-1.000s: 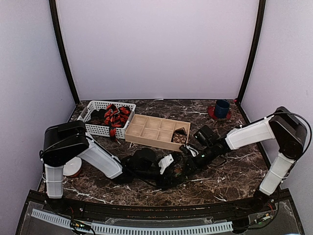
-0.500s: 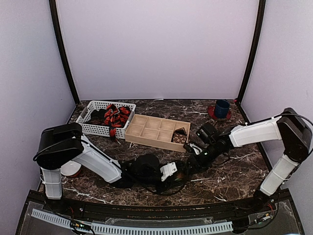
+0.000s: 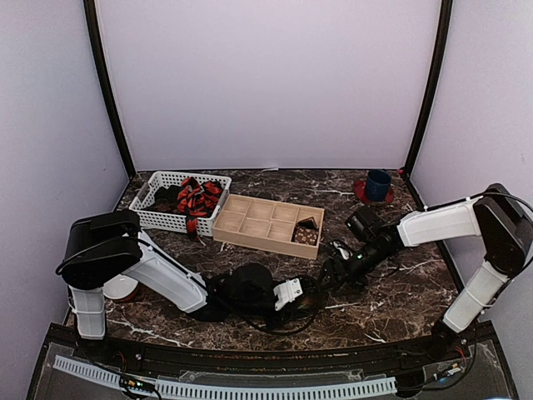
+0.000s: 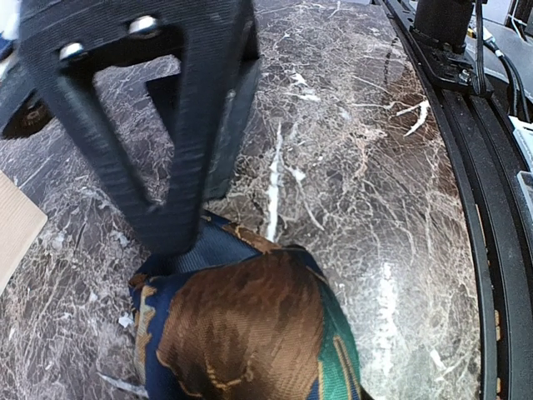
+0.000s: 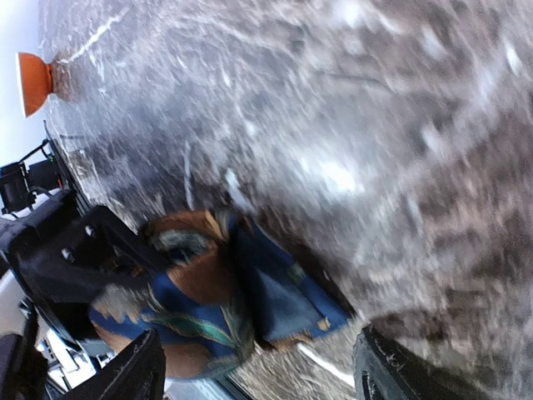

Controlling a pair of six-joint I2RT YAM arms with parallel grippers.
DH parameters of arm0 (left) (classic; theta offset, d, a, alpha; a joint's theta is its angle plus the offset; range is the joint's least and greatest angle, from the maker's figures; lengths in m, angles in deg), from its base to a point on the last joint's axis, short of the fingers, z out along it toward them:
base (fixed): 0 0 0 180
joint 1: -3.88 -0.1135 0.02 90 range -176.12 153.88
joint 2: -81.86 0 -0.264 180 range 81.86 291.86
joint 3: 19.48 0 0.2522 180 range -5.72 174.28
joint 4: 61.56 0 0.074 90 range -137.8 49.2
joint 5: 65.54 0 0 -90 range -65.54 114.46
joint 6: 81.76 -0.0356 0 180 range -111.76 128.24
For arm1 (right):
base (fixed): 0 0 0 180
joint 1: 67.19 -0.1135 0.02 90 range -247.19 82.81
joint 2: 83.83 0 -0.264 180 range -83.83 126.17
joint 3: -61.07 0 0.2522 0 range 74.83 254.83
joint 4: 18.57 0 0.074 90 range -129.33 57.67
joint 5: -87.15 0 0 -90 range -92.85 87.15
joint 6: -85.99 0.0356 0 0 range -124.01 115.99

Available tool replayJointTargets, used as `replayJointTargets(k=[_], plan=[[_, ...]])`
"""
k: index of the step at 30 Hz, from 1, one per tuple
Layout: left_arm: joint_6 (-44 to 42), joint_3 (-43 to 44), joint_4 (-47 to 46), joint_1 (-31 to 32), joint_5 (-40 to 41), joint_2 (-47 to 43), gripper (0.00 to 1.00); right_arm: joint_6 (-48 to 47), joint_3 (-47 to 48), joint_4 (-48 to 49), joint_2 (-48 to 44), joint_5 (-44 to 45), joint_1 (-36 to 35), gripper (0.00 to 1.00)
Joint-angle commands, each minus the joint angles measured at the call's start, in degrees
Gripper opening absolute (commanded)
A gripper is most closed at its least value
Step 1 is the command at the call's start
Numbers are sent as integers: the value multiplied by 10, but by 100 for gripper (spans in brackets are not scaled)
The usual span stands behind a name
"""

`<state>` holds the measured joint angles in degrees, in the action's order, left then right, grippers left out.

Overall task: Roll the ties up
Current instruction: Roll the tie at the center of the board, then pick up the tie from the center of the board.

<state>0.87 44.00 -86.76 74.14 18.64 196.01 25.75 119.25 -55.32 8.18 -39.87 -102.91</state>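
Observation:
One rolled tie (image 4: 250,333), brown with blue and green patches, rests on the marble table near the front middle (image 3: 306,289). My left gripper (image 3: 298,292) is shut on the roll. Its own fingers are hidden under the fabric in the left wrist view, and its black fingers (image 5: 71,250) flank the roll (image 5: 208,292) in the right wrist view. My right gripper (image 3: 327,272) stands open just right of the roll, with nothing between its fingers (image 5: 258,342). One of its black fingers (image 4: 166,142) looms above the roll in the left wrist view.
A white basket (image 3: 158,218) at the back left holds red-and-black striped ties (image 3: 196,198). Beside it a wooden compartment tray (image 3: 266,225) holds a rolled brown dotted tie (image 3: 306,234). A blue cup (image 3: 377,184) stands back right. A white round object (image 3: 125,285) sits near the left arm.
My right gripper has opened and drawn back to the right, off the roll. My left gripper has closed on the roll and shifted slightly right.

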Motion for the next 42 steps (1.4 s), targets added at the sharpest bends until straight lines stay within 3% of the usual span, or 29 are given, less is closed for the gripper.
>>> replayJointTargets(k=[1, 7, 14, 33, 42], plan=[[-8, -22, 114, 5, 2, 11, 32, -31, 11, 2, 41, 1, -4, 79], [-9, -24, 111, 5, 6, 11, 32, 23, -29, 112, 2, -107, -33, 74], [2, -22, 107, 5, 3, 16, 32, 57, -31, 181, 1, -125, -52, 70], [0, -27, 101, 5, -6, 16, 33, 49, -63, 210, -34, -139, -65, 78], [0, -26, 102, 5, -11, 16, 33, 29, -38, 184, -11, -95, -75, 75]])
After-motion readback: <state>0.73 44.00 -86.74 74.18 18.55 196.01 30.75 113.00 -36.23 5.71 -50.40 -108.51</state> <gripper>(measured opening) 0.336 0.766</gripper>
